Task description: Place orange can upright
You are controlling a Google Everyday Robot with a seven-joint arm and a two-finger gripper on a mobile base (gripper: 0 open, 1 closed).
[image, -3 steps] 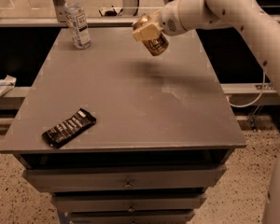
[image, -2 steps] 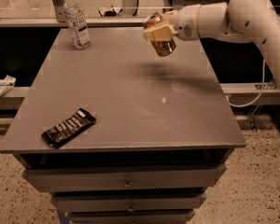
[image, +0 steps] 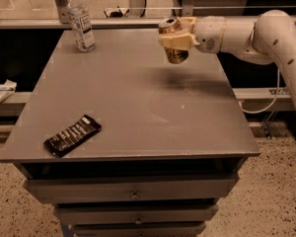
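Observation:
The orange can (image: pixel 173 49) is an orange-gold drink can with silver ends. It hangs in the air above the far right part of the grey table (image: pixel 138 107), close to upright and slightly tilted, its silver top facing up. My gripper (image: pixel 174 37) reaches in from the right on a white arm and is shut on the can around its upper half. The can's shadow falls on the tabletop below it.
A clear plastic water bottle (image: pixel 81 19) stands at the table's far left corner. A dark snack wrapper (image: pixel 72 135) lies near the front left edge. Drawers sit under the tabletop. A rail and glass run behind the table.
The arm has swung the can from a tilted pose toward upright and shifted it slightly right and toward the table's near edge. The grip on the can has stayed shut.

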